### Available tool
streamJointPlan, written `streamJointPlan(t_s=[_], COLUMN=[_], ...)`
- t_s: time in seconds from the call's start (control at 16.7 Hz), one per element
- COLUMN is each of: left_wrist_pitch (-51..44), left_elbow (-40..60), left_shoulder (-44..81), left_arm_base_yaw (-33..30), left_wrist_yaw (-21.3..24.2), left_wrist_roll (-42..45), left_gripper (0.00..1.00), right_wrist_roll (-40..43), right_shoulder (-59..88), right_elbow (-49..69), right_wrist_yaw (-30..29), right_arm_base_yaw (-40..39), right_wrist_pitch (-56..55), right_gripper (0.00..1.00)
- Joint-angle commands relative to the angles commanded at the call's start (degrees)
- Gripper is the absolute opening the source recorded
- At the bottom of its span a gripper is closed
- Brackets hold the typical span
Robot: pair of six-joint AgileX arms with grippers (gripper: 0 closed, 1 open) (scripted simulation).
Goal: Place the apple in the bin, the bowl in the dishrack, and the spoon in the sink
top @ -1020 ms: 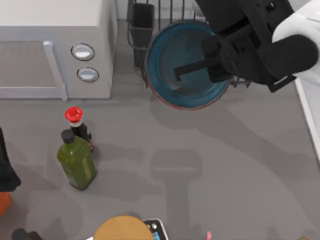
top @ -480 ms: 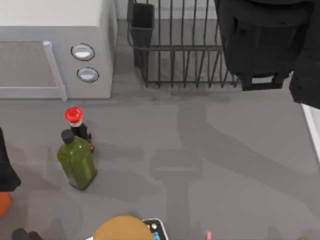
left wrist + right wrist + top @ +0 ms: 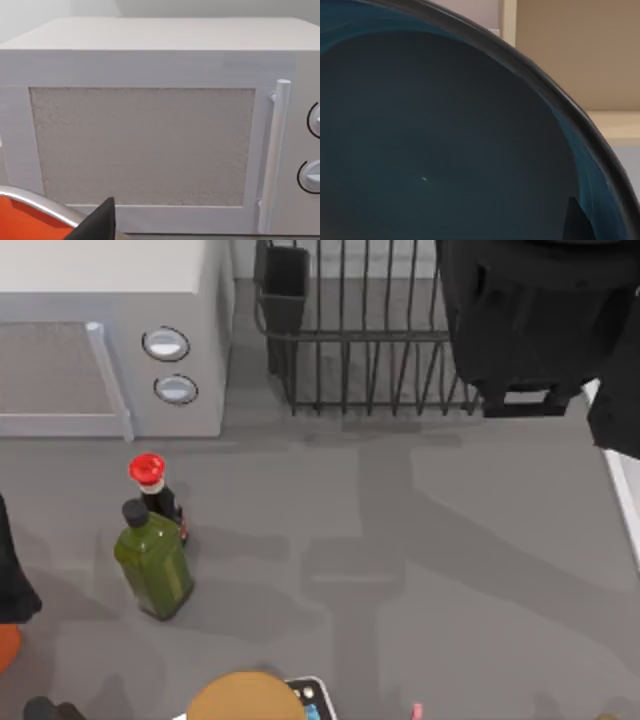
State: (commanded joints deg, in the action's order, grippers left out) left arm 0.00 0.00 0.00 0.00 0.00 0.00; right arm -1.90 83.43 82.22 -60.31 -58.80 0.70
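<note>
Right against the right gripper [image 3: 576, 225], the bowl [image 3: 445, 140] sits with its dark teal inside facing the wrist camera and its dark rim curving past. One dark finger lies on the inner wall near the rim, so the fingers look closed on the bowl's edge and have hold of it; the gap between them can't be judged. Behind the bowl, away from the fingers, are a beige panel and a pale wall. From above, the right arm [image 3: 530, 320] hangs as a black mass over the right end of the dishrack [image 3: 360, 340]. Can't tell if the bowl touches the bars. The rack's cutlery cup [image 3: 285, 280] is at the far corner from the fingers. The sink [image 3: 628, 505] rim is just beside the arm, at the right edge of the surface [image 3: 400, 570]. Left of the rack is the microwave [image 3: 110, 330]. Well apart on the left stand a red-capped dark bottle [image 3: 150, 485] and a green bottle [image 3: 155, 565], touching. The left arm [image 3: 12, 575] is parked at the left edge, facing the microwave door.
</note>
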Motion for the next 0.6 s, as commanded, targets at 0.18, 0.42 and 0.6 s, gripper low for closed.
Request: streamJointPlan(t_s=[0.18,0.42,0.6], left_wrist_pitch=[0.0,0.0,0.0], left_elbow=[0.0,0.0,0.0], left_shoulder=[0.0,0.0,0.0], left_arm_base_yaw=[0.0,0.0,0.0], left_wrist_yaw=[0.0,0.0,0.0], left_wrist_roll=[0.0,0.0,0.0], left_gripper=[1.0,1.0,1.0], right_wrist_roll=[0.1,0.4,0.6], right_shoulder=[4.8,15.3,23.5], right_elbow=[-0.4,-1.7,-3.2], right_wrist_yaw=[2.5,8.6,14.2], right_arm_base_yaw=[2.8,9.3,15.0], right_wrist_pitch=[-5.1,-17.4,-27.6], right_gripper=[0.0,0.0,0.0])
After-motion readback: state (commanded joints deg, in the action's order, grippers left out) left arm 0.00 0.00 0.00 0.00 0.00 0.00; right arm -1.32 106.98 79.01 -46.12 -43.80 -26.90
